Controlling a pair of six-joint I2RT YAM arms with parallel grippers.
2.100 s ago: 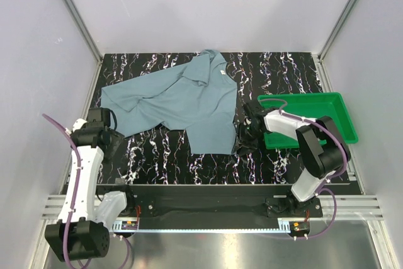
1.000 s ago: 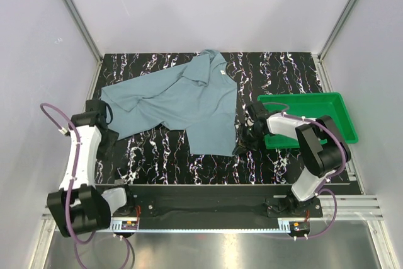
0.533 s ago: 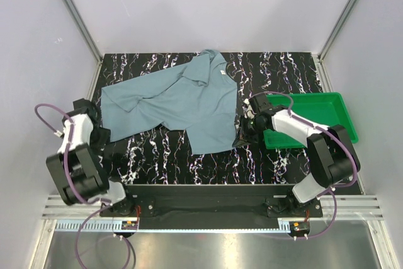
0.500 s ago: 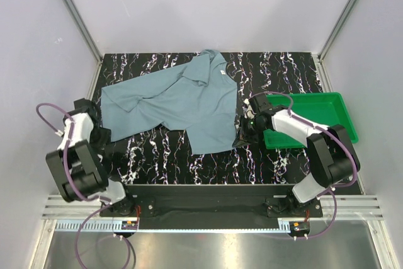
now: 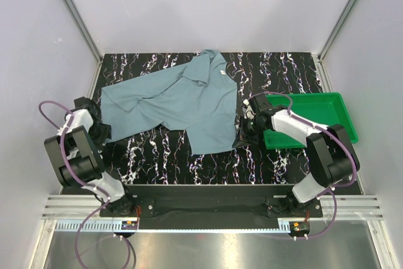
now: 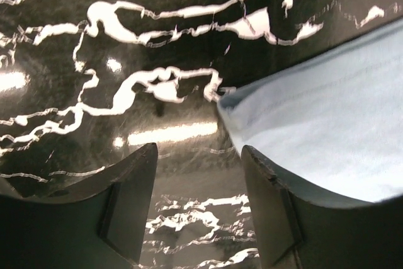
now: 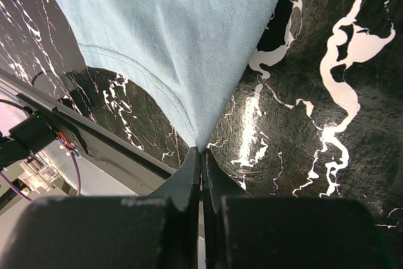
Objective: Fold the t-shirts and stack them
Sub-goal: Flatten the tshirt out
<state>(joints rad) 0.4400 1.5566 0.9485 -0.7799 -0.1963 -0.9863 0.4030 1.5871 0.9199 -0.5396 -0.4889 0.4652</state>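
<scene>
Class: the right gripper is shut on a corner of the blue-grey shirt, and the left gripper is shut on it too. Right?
No. The left wrist view shows the left gripper open, with only bare table between its jaws. The right gripper is indeed shut on the shirt corner.

Black worktop (image 5: 157, 162) with white marble-style veining, glossy in the wrist views; blue-grey t-shirt (image 5: 189, 96) lies on it, rumpled and half spread, covering the centre to the far left; collar toward the far edge; lower hem stretched out to the left; one sleeve toward the near side, right of centre; green tray (image 5: 308, 96) sits at the right side, near the shirt but not touching it.
</scene>
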